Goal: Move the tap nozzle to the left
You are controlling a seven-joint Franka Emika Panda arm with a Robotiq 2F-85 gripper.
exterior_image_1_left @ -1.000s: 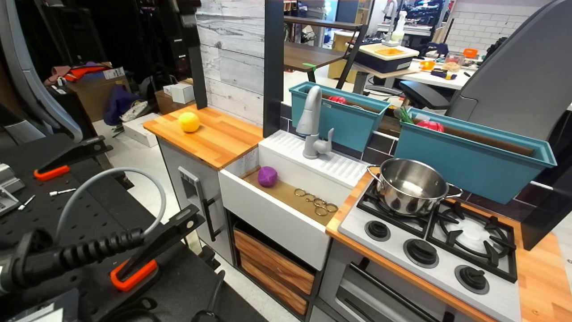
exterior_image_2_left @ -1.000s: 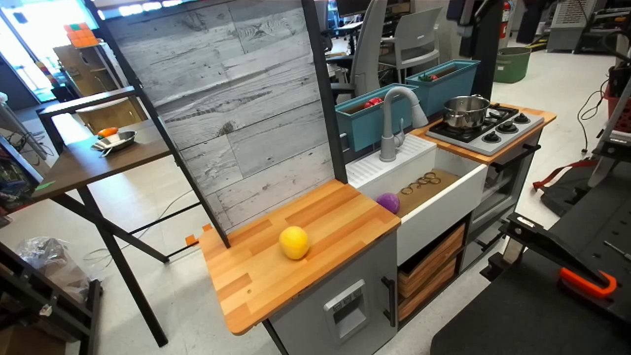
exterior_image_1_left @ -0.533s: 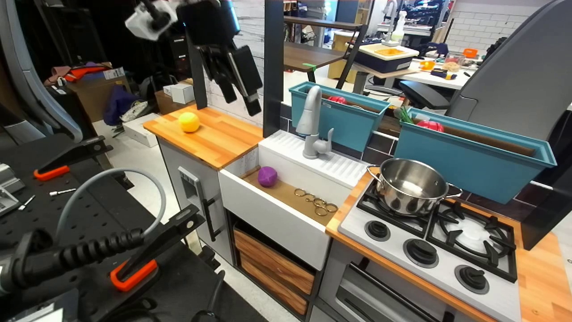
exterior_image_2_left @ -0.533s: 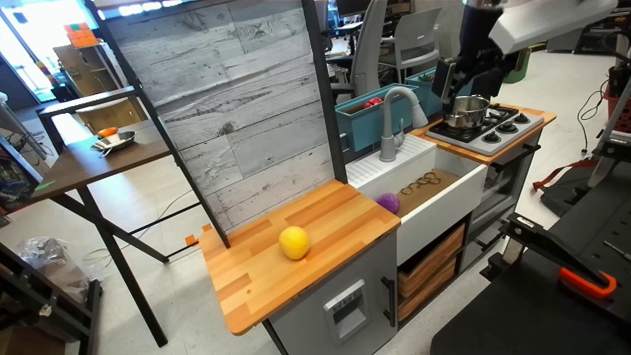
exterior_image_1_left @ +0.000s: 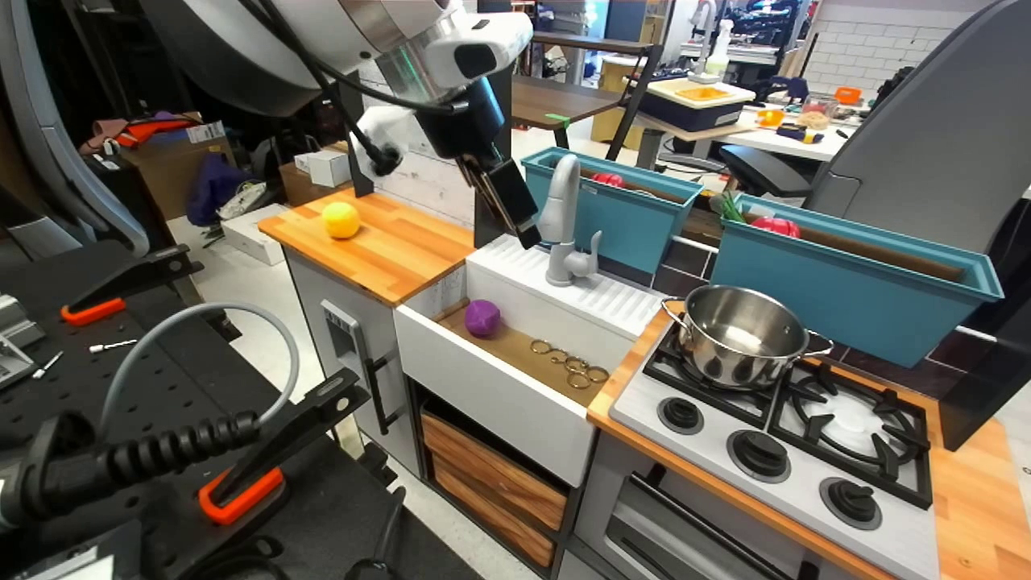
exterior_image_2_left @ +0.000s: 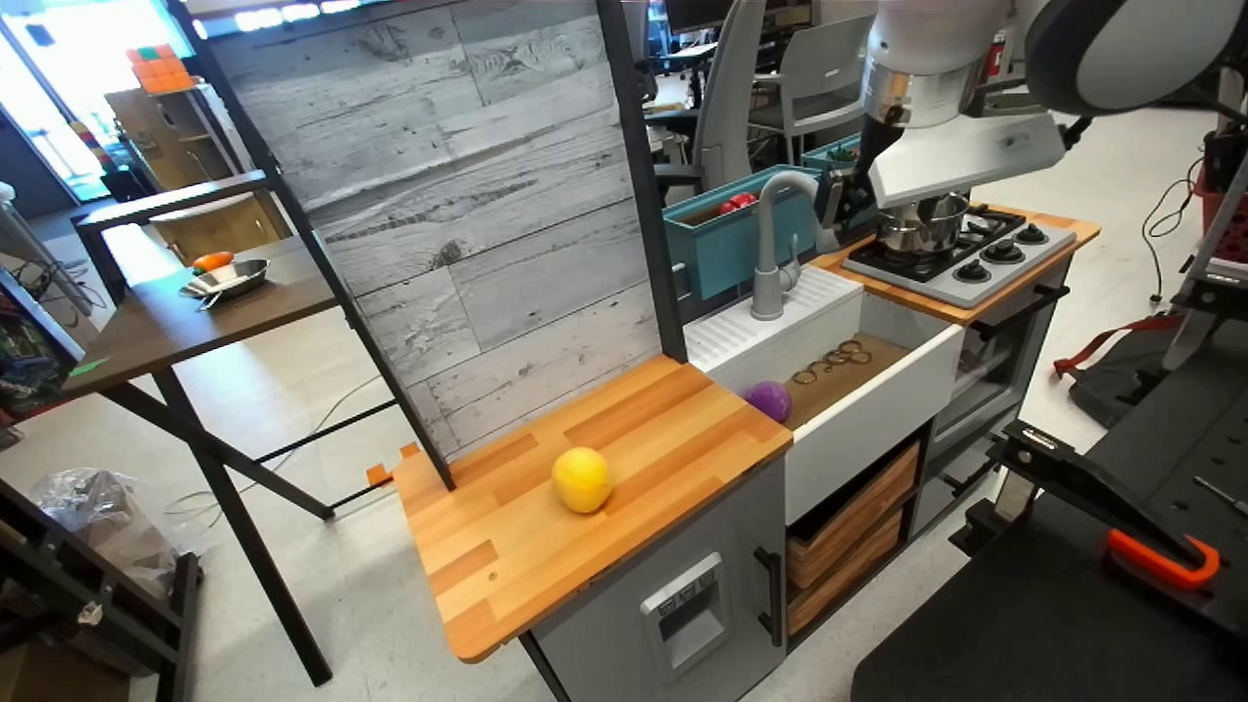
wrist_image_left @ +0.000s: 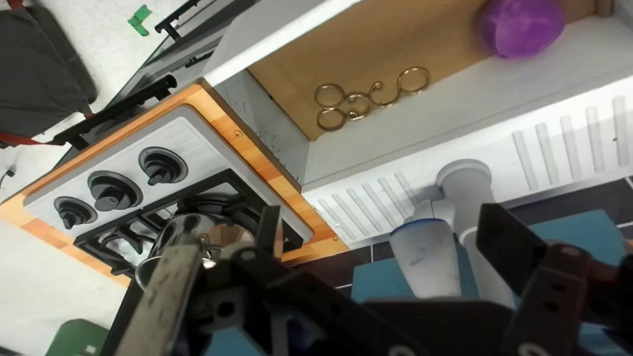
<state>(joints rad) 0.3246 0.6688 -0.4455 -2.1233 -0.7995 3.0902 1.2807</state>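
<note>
The tap nozzle is the grey spout of a toy faucet. It stands on the white ledge behind the sink and shows in both exterior views (exterior_image_1_left: 567,189) (exterior_image_2_left: 767,249). In the wrist view the tapered nozzle (wrist_image_left: 429,262), with a blue ring at its end, lies between the spread fingers, nearer the right finger. My gripper (wrist_image_left: 386,235) is open, with gaps on both sides of the nozzle. In an exterior view the gripper (exterior_image_1_left: 525,229) is close beside the spout. Elsewhere the gripper (exterior_image_2_left: 840,200) partly hides the spout's end. I cannot tell whether they touch.
The white sink (exterior_image_1_left: 495,399) holds a purple ball (exterior_image_1_left: 482,318) and metal rings (exterior_image_1_left: 576,366). A steel pot (exterior_image_1_left: 737,338) stands on the stove. Teal planters (exterior_image_1_left: 612,217) stand behind the tap. A black post (exterior_image_1_left: 493,121) and a yellow ball (exterior_image_1_left: 341,220) are nearby.
The arm has come down from the top edge in both exterior views. The gripper has moved in beside the spout. The tap shows no visible movement.
</note>
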